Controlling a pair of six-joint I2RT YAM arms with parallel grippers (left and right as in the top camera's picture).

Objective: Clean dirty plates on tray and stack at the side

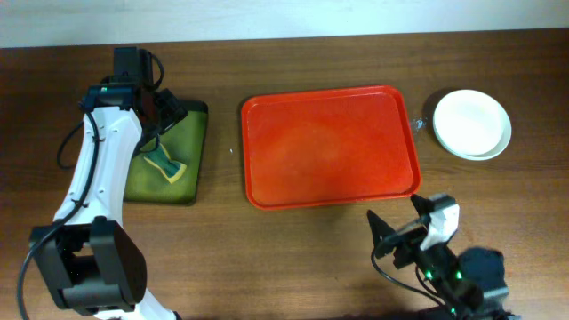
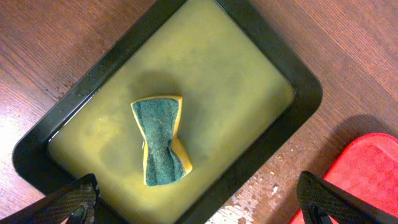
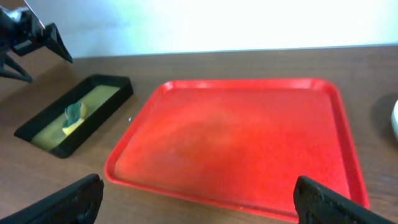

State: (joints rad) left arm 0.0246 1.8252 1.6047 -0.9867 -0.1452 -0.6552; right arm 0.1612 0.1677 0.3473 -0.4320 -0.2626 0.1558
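Right gripper [image 3: 198, 186]: fingers [image 3: 68, 202] show at both lower corners, spread wide, nothing between them. Tray [image 3: 236, 137] fills the centre. It is red and bare, with a faint pale sheen across the floor. To its left and apart from it sits a dark tray [image 3: 102, 118], olive inside. A sponge [image 3: 74, 115], yellow and green, lies in it. Upper left corner: left gripper [image 3: 50, 70], jaws parted. Right edge: a sliver of white plate [image 3: 395, 121], mostly out of frame. Brown wood table [image 3: 249, 62], pale wall behind.
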